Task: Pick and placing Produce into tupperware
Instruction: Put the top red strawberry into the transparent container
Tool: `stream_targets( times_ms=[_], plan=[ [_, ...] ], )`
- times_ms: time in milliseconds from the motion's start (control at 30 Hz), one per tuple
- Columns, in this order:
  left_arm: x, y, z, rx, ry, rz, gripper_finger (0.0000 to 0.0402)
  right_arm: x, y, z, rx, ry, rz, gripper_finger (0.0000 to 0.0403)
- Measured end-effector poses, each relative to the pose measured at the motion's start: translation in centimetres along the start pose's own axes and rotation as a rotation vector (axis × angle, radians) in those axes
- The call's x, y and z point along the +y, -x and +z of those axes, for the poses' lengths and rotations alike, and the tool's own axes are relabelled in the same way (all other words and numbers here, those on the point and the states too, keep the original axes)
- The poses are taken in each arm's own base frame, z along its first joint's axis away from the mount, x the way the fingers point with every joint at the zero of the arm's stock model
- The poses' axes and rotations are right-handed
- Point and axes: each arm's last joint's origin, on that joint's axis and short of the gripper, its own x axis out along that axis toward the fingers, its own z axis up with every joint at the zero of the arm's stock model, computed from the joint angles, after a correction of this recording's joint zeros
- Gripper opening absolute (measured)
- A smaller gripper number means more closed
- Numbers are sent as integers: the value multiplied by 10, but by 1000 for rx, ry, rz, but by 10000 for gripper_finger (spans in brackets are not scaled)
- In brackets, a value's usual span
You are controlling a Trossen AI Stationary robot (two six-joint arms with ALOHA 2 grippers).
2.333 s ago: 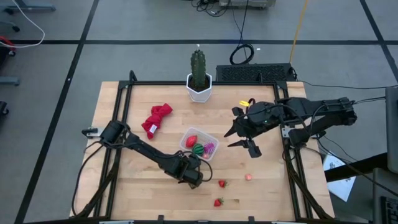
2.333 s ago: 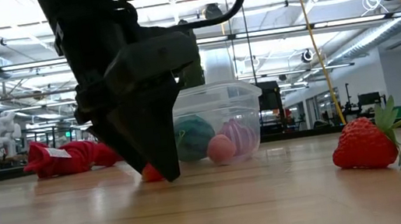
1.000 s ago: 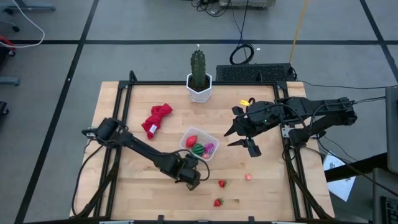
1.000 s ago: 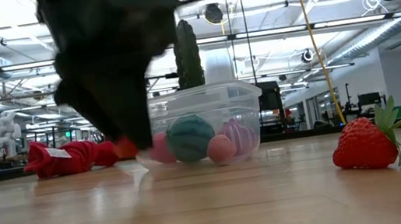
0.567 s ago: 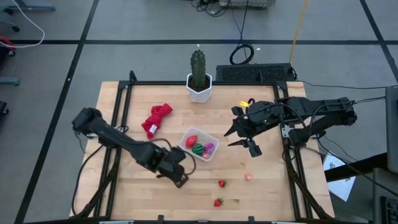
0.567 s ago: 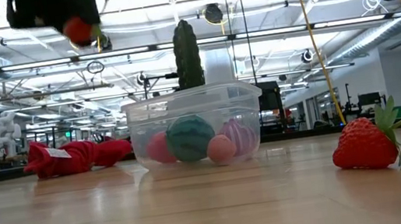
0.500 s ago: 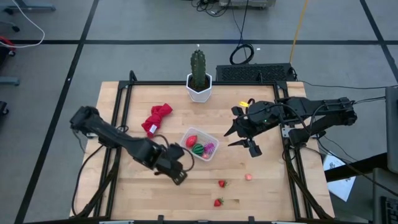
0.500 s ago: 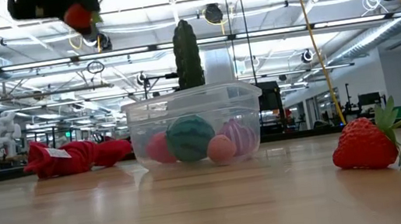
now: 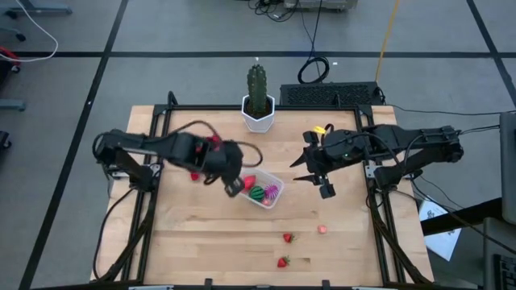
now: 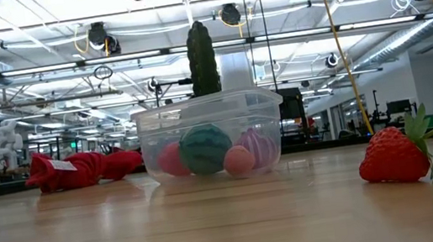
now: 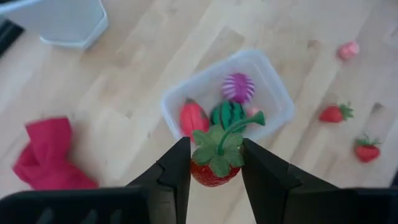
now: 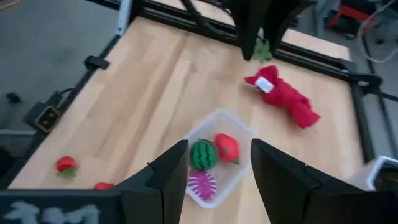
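My left gripper [image 11: 214,163] has its fingers clamped on a toy strawberry [image 11: 214,167], light, hard and slick, gripped across its body just below the leaves.

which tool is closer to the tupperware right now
Left. The left tool, shut on a strawberry, hangs above the table right beside the tupperware. The right tool hovers farther off on its other side.

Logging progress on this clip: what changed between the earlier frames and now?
The left gripper, shut on a strawberry, lifted it off the table front and carried it up beside the tupperware. The right gripper and the other produce stayed put.
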Motion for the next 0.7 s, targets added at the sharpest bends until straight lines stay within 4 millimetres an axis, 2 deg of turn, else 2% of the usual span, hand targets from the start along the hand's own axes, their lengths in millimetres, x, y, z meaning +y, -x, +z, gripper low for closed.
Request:
stream_targets(
  times_ms=[167, 367, 567, 700],
  plan=[
    [16, -24, 25, 39, -49, -2, 120, -5, 10, 0, -18, 14, -79, 165],
    [17, -73, 39, 127, -127, 16, 120, -13, 26, -2, -24, 12, -233, 165],
    [6, -118, 40, 211, -180, 0, 120, -22, 45, -6, -39, 0, -366, 165],
    [-2, -135, 36, 249, -190, -1, 120, -27, 62, -9, -66, -22, -418, 165]
  ],
)
